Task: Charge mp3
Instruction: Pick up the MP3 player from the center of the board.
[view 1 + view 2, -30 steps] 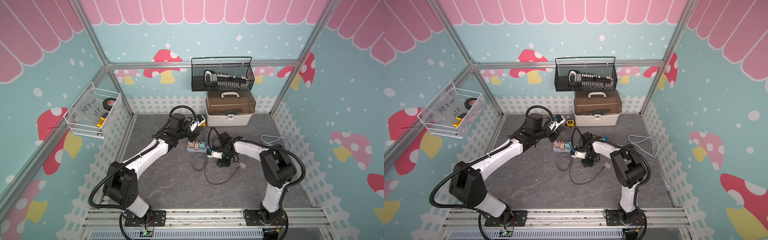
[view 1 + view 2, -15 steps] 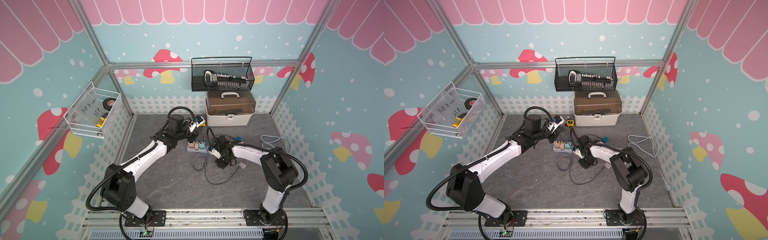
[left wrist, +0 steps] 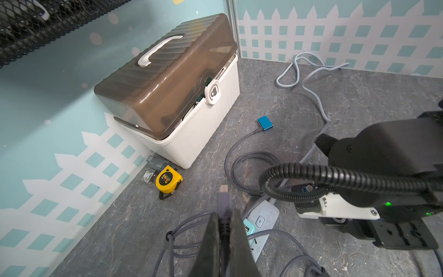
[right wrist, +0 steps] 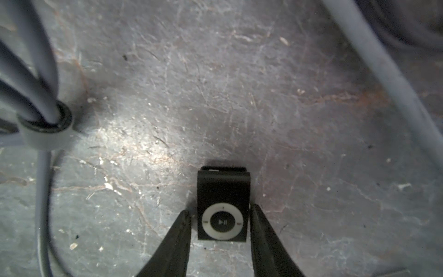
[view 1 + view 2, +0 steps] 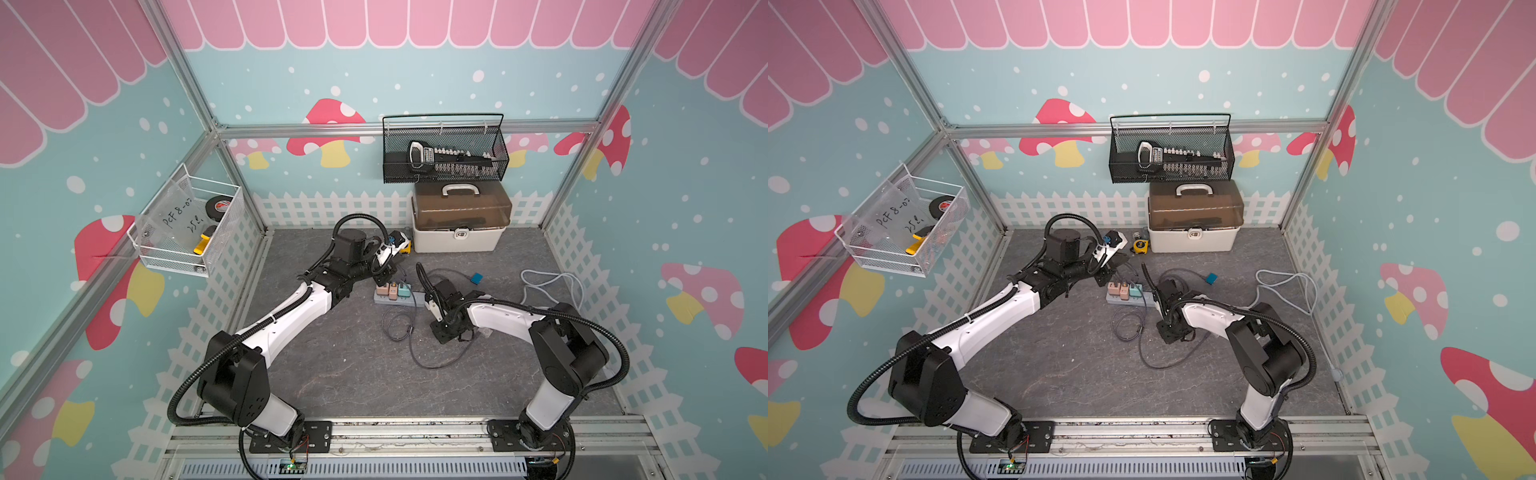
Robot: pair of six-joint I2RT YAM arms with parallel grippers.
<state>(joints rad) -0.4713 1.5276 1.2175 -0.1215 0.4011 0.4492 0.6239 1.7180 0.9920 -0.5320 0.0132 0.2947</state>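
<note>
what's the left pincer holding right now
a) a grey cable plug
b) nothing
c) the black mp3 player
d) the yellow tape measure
a: in the left wrist view the left pincer is shut on the grey cable plug, its metal tip sticking out past the fingertips; the tape measure lies on the floor and the mp3 player sits between the right pincer's fingers.

Left gripper (image 5: pixel 1119 259) raised above power strip (image 5: pixel 1128 296); right gripper (image 5: pixel 1170 331) low on floor.
</note>
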